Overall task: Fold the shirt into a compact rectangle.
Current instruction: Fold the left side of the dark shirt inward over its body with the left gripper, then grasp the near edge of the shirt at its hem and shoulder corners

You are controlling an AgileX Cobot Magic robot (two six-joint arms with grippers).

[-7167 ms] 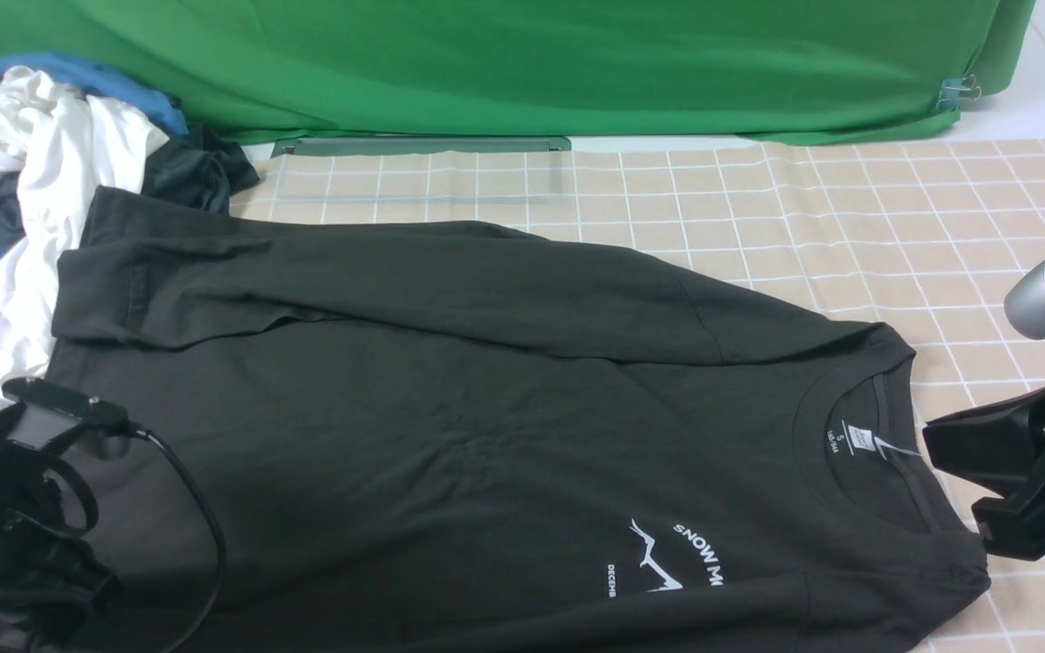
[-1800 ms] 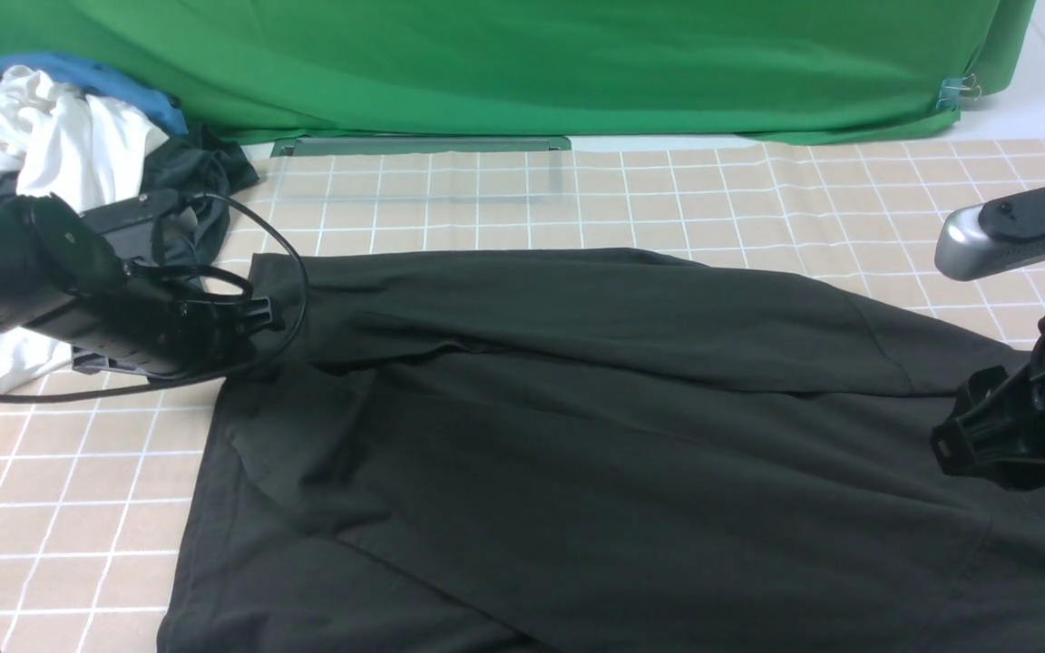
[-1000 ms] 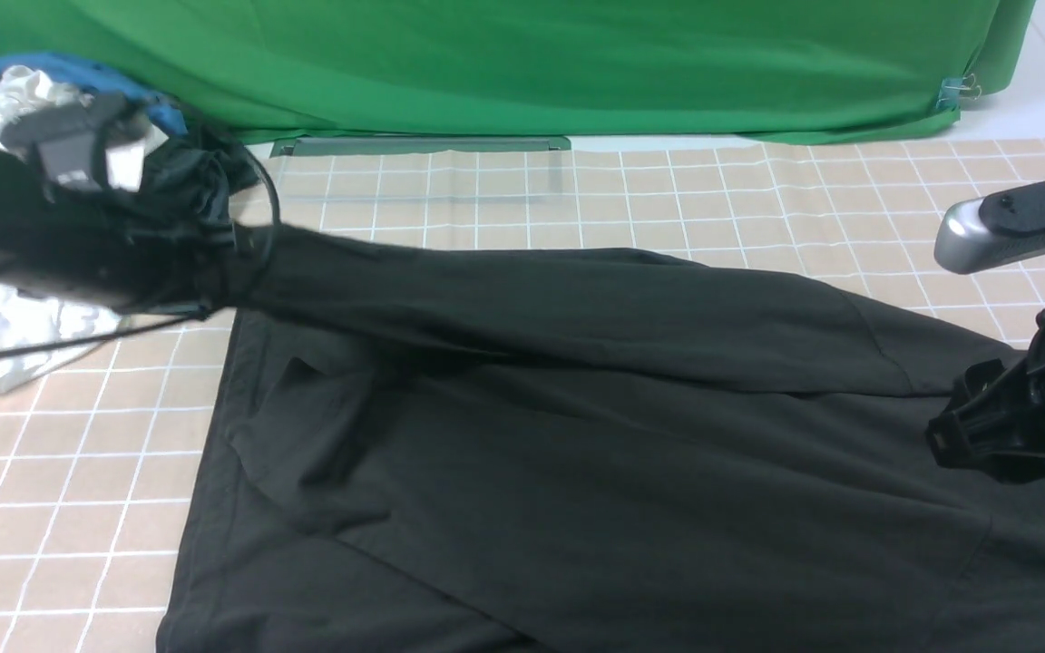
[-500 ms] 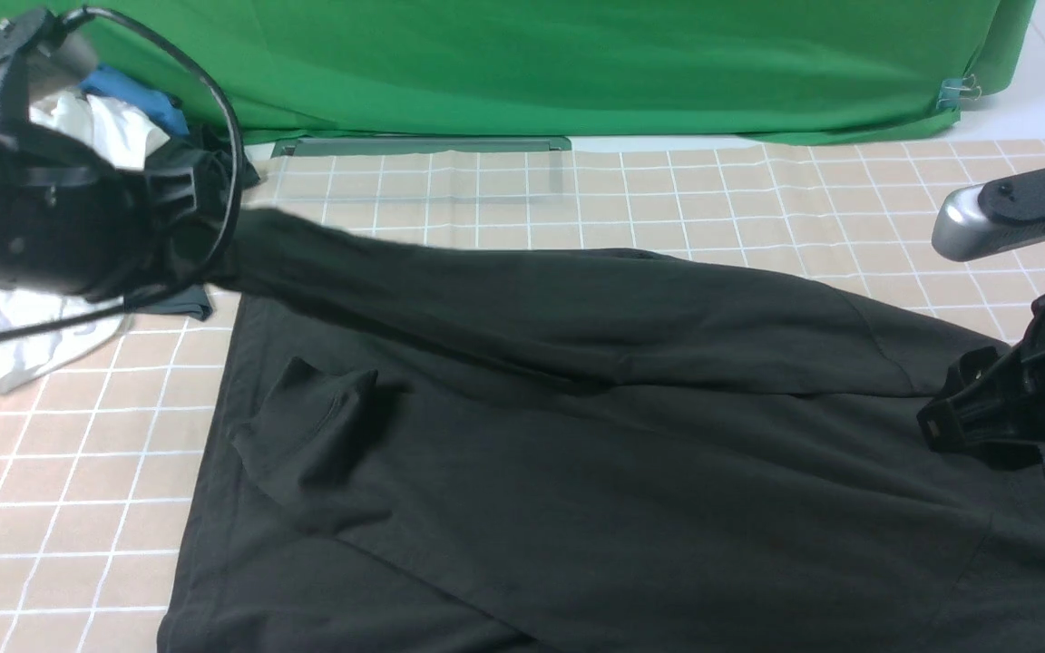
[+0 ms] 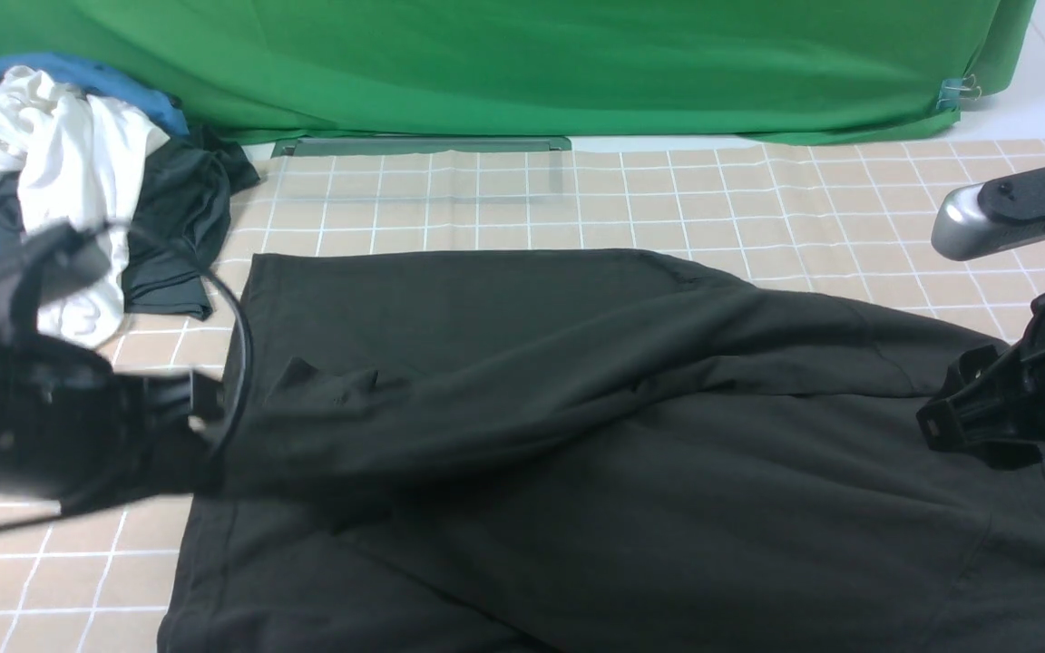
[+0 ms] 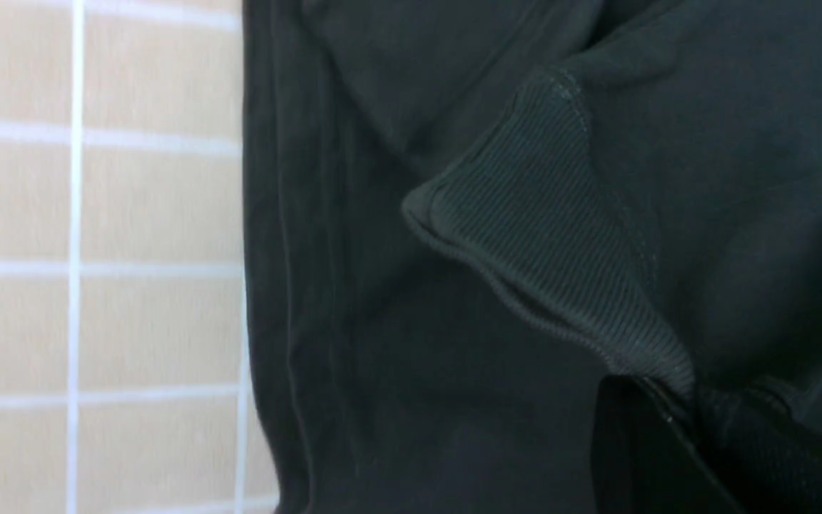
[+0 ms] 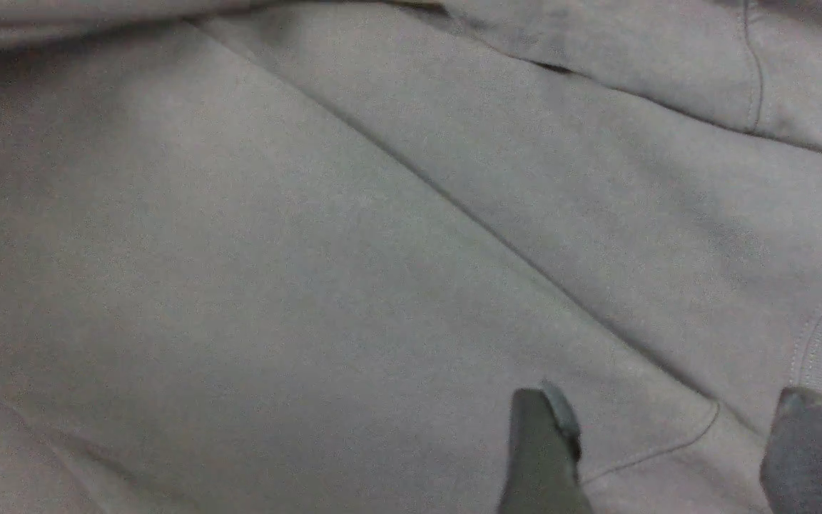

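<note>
shirt: the shirt [image 5: 668, 526] lies spread on the checked cloth [image 5: 758, 199], filling the near-centre; its near and right-hand parts run out of the front view.
sleeve: the sleeve [image 5: 532, 399] lies slantwise over the body, from the far-right shoulder down to the left side.
left gripper: the left gripper [image 5: 196, 440] is blurred in the front view and sits at the left side of the shirt; its jaws are clenched on the ribbed cuff [image 6: 546, 250].
cuff: it fans out from the jaws, above the body fabric.
right gripper: the right gripper [image 7: 675, 450] is over the right end of the shirt, jaws released, fingers [image 7: 543, 442] apart with flat fabric showing between them. Can't tell if the tips touch the cloth.
hem edge: the hem [image 5: 189, 567] runs roughly straight along the left side, and the sleeve crosses it at the gripper.
far edge: fairly straight, parallel to the green backdrop [image 5: 522, 63].
room, far side: a wide band of bare checked cloth between the shirt and the backdrop.
room, left: bare cloth beside the hem, near corner included.
obstacles: pile of white and blue garments [image 5: 60, 154] at the far left, with the dark grey garment [image 5: 173, 236] near the shirt's far-left corner and a strip of cloth between.
</note>
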